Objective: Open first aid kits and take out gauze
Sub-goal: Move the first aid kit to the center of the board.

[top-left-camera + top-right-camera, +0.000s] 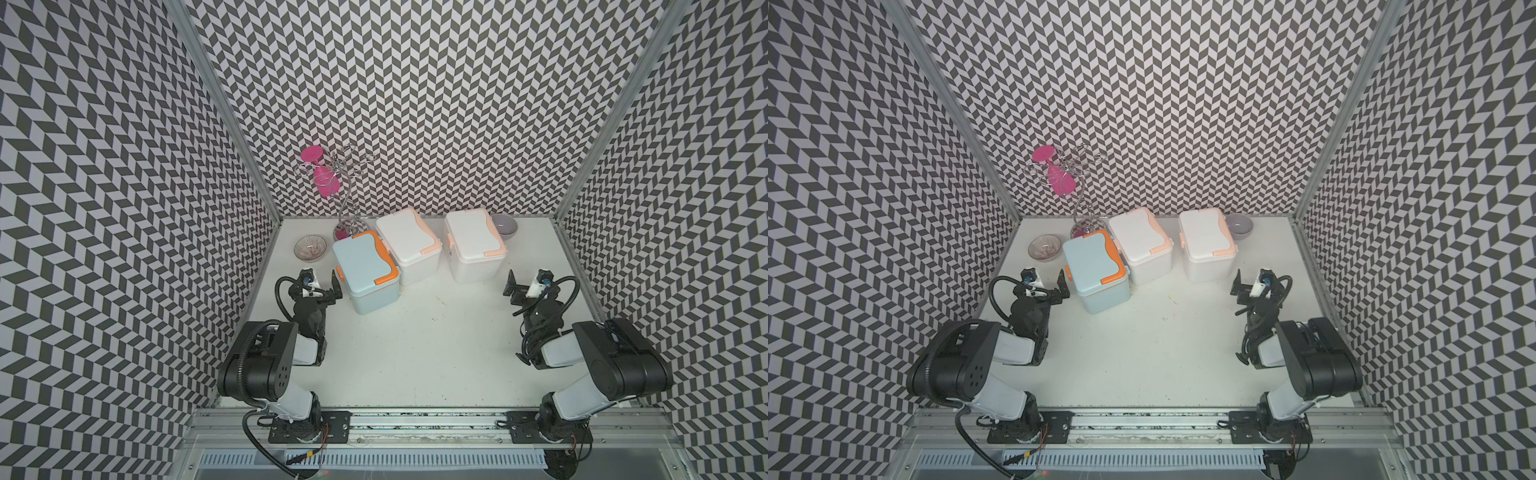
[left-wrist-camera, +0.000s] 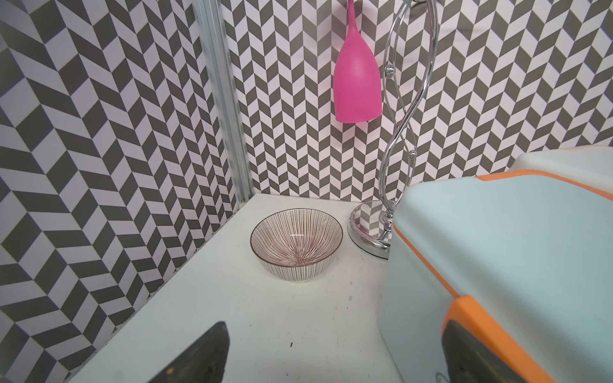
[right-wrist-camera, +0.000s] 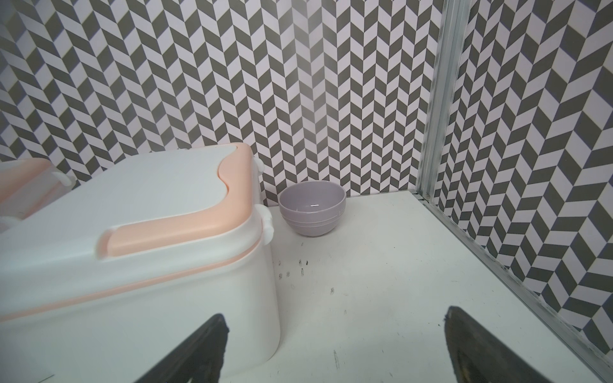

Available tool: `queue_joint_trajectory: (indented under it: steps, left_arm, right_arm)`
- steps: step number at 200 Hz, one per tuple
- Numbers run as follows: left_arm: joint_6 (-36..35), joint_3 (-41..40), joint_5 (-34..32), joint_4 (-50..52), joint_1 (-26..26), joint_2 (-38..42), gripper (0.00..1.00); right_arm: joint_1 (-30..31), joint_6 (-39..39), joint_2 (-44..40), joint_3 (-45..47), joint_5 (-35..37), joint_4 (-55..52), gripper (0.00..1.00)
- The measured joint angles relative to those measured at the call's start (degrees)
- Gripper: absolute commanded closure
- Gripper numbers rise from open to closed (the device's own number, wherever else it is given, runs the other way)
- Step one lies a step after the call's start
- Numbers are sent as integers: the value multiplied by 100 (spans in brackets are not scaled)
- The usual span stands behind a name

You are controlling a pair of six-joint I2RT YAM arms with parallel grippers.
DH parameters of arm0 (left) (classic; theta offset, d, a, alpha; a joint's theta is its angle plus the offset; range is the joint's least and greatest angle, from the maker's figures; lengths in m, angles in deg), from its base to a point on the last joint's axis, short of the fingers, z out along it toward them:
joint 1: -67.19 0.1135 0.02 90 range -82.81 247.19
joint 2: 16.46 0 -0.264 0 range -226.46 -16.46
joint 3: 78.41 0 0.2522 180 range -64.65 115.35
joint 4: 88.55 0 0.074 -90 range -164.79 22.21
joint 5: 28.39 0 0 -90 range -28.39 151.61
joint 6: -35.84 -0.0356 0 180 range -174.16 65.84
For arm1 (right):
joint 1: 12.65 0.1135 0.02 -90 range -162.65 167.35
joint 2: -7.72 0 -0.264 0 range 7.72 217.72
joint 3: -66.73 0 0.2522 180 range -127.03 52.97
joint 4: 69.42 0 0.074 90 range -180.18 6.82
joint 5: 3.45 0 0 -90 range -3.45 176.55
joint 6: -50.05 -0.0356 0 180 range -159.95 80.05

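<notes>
Kits in a row near the far edge of the white table [image 1: 415, 357], three in all, every lid down. Nearest the left edge and set a little forward of the others: pale blue kit [image 1: 365, 270] with orange trim, turned at an angle, large in the left wrist view [image 2: 497, 265]. Against its far right side, touching or all but touching: middle white kit [image 1: 409, 245] with peach trim, likewise angled. Across a narrow gap, toward the right edge: right white kit [image 1: 473, 245], also peach-trimmed, close up in the right wrist view [image 3: 132, 252]. Gauze nowhere in view with all three lids shut.

Left gripper [image 2: 335, 331]: jaws spread wide, nothing between them, low over the table near the left edge. One finger [image 2: 481, 358] just beside the orange clip on the side of the pale blue kit; contact there impossible to tell.

Right gripper [image 3: 335, 328]: jaws equally wide and empty, near the right edge. One finger [image 3: 199, 351] close to the near right corner of the right white kit, apart from it in both top views.

In the far left corner: striped bowl [image 1: 309, 248], upright and empty. Between it and the kits: chrome rack [image 1: 347, 208] on a round mirrored base, with a pink glass [image 1: 326, 180] hanging from it upside down. In the far right corner: grey bowl [image 1: 505, 226], upright, just beside the right white kit.
</notes>
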Motion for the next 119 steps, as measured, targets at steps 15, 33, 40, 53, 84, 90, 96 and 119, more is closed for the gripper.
queue_joint_trajectory:
  steps: [15, 33, 40, 53, 84, 90, 96, 119]
  left_arm:
    - [0, 0, 0, 4, 0, 2, 0]
    - [0, 0, 0, 9, 0, 0, 0]
    - [0, 0, 0, 9, 0, 0, 0]
    - [-2, 0, 0, 9, 0, 0, 0]
    - [-28, -188, -223, 120, -149, 387, 0]
    - [-42, -267, -299, 166, -205, 621, 0]
    - [-68, -337, -367, 201, -264, 876, 0]
    - [-201, -396, -529, 498, -485, 1867, 0]
  right_arm:
    - [0, 0, 0, -2, 0, 0, 0]
    - [0, 0, 0, -2, 0, 0, 0]
    - [0, 0, 0, -2, 0, 0, 0]
    - [0, 0, 0, 0, 0, 0, 0]
    - [74, 105, -127, 284, -92, 181, 0]
    - [105, 133, -254, 382, -83, 162, 0]
    - [138, 168, -426, 450, -81, 87, 0]
    - [293, 258, -1480, 439, -85, -459, 0]
